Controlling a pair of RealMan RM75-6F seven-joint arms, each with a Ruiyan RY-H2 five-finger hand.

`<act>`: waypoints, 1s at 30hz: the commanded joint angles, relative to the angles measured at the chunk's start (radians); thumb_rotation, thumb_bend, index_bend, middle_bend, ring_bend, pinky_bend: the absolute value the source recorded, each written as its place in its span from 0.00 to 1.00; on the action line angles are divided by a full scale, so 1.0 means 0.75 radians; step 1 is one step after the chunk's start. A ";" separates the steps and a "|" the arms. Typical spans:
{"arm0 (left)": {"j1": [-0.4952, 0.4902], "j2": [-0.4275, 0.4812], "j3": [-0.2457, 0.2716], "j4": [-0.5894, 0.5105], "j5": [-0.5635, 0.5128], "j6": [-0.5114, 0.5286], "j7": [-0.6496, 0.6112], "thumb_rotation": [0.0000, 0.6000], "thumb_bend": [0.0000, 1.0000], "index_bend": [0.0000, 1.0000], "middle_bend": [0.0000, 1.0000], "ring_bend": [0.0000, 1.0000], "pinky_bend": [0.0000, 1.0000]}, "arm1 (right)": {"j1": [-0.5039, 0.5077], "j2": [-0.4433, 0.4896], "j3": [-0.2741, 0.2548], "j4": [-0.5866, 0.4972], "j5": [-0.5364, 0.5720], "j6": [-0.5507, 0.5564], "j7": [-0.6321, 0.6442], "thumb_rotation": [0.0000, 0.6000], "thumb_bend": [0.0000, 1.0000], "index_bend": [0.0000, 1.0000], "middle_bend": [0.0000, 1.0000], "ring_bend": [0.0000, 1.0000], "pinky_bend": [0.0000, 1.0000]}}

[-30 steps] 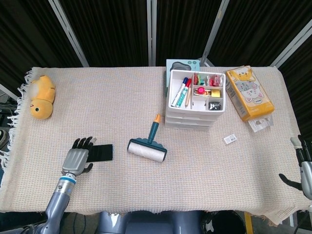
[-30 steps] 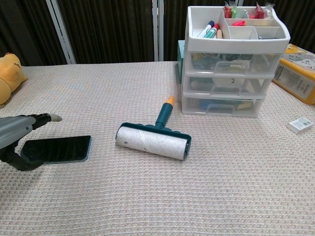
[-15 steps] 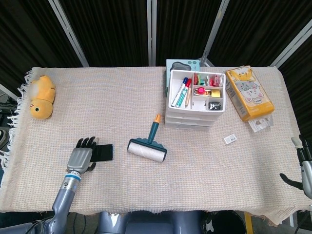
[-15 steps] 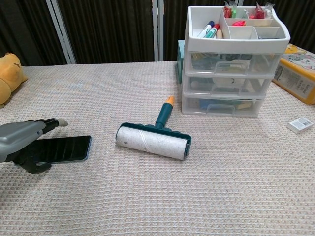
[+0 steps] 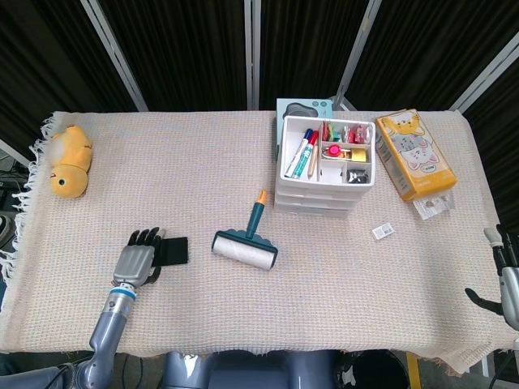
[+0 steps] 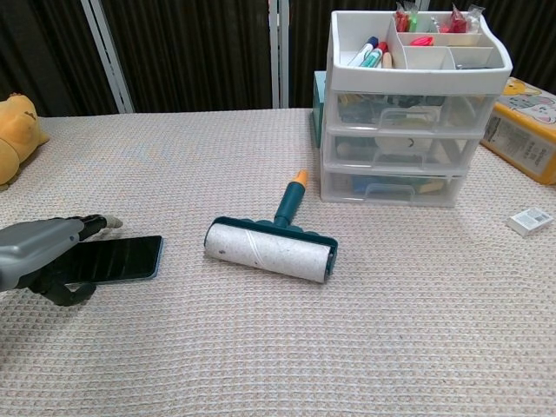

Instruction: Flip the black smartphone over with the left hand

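Left hand (image 6: 43,249) looks clamped on the black smartphone (image 6: 122,258), one edge lifting, so rolling it over comes next.

The tablecloth (image 5: 162,186) is beige with a fine waffle weave and a frayed fringe. At 9 o'clock of it, the smartphone (image 6: 117,259) is glossy black beneath the grey left hand (image 5: 135,261). The lint roller (image 5: 246,241) has a white drum and a teal handle tipped orange. At 2 o'clock, the drawer organizer (image 5: 327,164) is white. The plush toy (image 5: 68,160) is yellow. The tissue pack (image 5: 414,154) is orange with cartoon cats.
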 commanded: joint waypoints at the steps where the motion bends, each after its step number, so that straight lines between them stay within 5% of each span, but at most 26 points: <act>1: -0.002 0.000 0.003 0.003 -0.004 0.000 -0.007 1.00 0.48 0.08 0.03 0.00 0.04 | 0.000 0.000 0.000 0.001 0.000 -0.001 0.000 1.00 0.00 0.00 0.00 0.00 0.00; 9: 0.000 0.001 0.024 0.014 0.040 0.028 -0.040 1.00 0.63 0.24 0.15 0.12 0.18 | 0.001 0.001 -0.001 0.002 0.002 -0.004 0.004 1.00 0.00 0.00 0.00 0.00 0.00; 21: -0.009 0.038 0.022 -0.031 0.036 0.037 -0.042 1.00 0.69 0.28 0.21 0.21 0.25 | 0.003 0.000 -0.002 0.003 0.004 -0.009 0.002 1.00 0.00 0.00 0.00 0.00 0.00; 27: -0.049 0.101 -0.061 -0.124 -0.122 -0.034 -0.039 1.00 0.72 0.32 0.24 0.21 0.27 | 0.003 -0.002 -0.002 0.005 0.007 -0.010 -0.002 1.00 0.00 0.00 0.00 0.00 0.00; 30: -0.090 0.161 -0.115 -0.209 -0.310 -0.106 -0.007 1.00 0.72 0.32 0.24 0.21 0.27 | 0.005 -0.005 -0.002 0.007 0.011 -0.015 -0.008 1.00 0.00 0.00 0.00 0.00 0.00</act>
